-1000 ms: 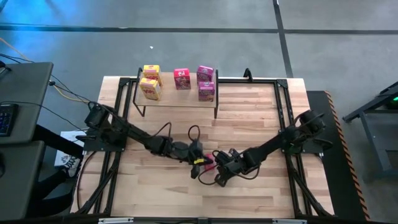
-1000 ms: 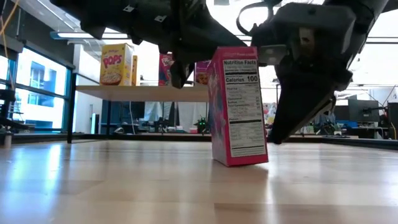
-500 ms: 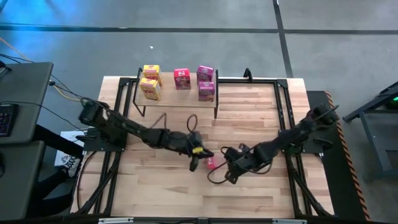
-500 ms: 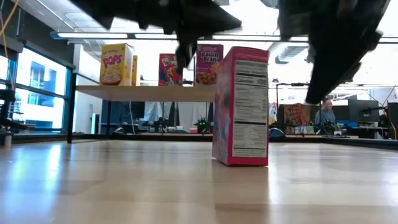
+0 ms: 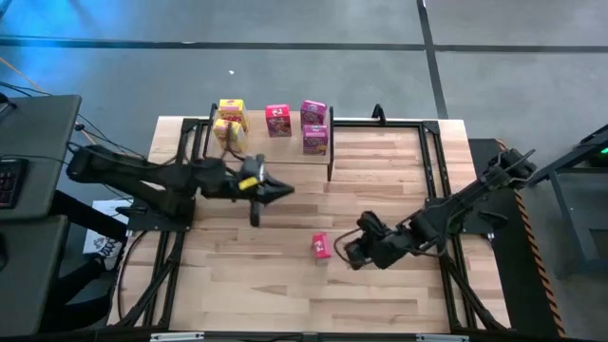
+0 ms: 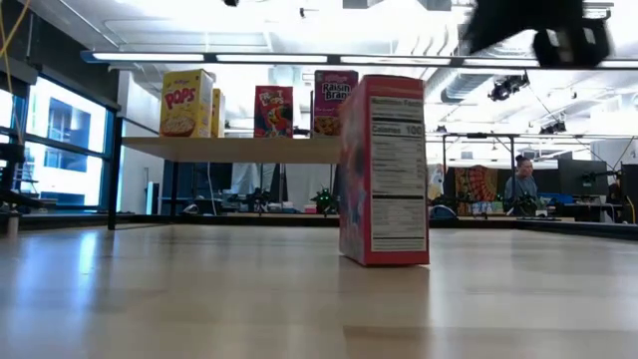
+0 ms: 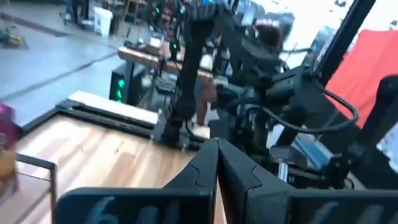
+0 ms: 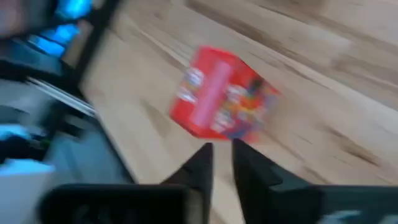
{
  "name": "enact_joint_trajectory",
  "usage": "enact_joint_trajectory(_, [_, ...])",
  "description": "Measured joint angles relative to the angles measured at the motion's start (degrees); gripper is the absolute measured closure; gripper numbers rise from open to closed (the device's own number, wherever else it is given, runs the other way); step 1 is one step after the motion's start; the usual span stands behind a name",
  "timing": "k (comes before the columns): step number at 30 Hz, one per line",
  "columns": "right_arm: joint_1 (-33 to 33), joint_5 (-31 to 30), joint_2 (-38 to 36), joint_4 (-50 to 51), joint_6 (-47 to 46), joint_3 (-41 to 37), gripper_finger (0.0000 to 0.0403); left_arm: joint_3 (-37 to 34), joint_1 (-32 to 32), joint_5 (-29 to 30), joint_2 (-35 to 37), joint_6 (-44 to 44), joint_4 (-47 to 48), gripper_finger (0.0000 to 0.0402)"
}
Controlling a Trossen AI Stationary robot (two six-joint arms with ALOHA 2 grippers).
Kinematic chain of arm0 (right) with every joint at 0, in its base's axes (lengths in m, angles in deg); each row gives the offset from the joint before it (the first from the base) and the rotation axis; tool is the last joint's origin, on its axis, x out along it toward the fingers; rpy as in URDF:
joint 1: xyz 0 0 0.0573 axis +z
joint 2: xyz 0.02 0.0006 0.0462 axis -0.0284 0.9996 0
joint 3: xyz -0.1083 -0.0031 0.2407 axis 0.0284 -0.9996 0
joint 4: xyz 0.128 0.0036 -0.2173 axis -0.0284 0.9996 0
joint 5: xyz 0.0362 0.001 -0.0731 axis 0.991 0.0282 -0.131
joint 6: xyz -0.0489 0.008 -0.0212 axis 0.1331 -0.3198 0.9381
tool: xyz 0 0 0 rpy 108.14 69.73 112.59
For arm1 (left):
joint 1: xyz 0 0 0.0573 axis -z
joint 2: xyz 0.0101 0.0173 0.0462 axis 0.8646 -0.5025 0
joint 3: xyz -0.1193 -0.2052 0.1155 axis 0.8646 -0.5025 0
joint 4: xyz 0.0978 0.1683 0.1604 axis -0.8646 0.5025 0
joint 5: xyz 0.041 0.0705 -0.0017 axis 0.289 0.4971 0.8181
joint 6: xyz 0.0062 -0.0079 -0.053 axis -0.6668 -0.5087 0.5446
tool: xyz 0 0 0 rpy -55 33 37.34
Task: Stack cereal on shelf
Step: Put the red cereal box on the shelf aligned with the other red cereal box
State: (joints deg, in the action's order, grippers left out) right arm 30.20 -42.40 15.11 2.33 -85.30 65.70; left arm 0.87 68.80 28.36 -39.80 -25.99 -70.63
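One pink cereal box (image 5: 321, 247) (image 6: 384, 170) stands upright on its bottom end on the tabletop, touched by neither gripper. The shelf (image 5: 271, 147) (image 6: 229, 150) carries two yellow boxes (image 5: 231, 110) and three pink ones (image 5: 314, 125), all upright. My left gripper (image 5: 285, 191) is shut and hovers over the table in front of the shelf, pointing right. My right gripper (image 5: 348, 251) sits just right of the standing box, its fingers a narrow gap apart (image 8: 217, 152) and aimed at the box (image 8: 224, 102).
Black frame rails (image 5: 432, 180) run along both sides of the table. Bare wood lies between the shelf and the standing box. The left arm reaches across the shelf's left front corner. A person sits in the room far behind the table (image 6: 518, 184).
Both grippers have drawn away from the pink box, which stays upright on the table. The left gripper has risen and swung toward the far left, up to the shelf's front. The right gripper has backed off toward the table's right and lifted.
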Motion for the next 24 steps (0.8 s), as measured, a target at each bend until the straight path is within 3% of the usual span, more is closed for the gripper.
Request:
enact_joint_trajectory(6, [-3.23,0.61,0.00,-12.31,5.02,0.00,0.0239,0.00,0.02,1.05,4.14,1.45,1.13,0.0402])
enact_joint_trajectory(12, [-6.83,8.90,0.02,-15.07,5.54,0.00,0.0137,0.00,0.02,1.03,4.68,1.40,1.65,0.0402])
enact_joint_trajectory(17, [-8.42,10.35,0.86,-10.32,1.27,4.26,0.0117,0.00,0.03,0.81,4.83,-1.60,2.90,0.0402])
enact_joint_trajectory(24, [-10.11,10.05,10.23,18.51,-3.95,22.89,0.0116,-0.07,-0.11,-1.81,7.49,-4.05,7.75,0.0402])
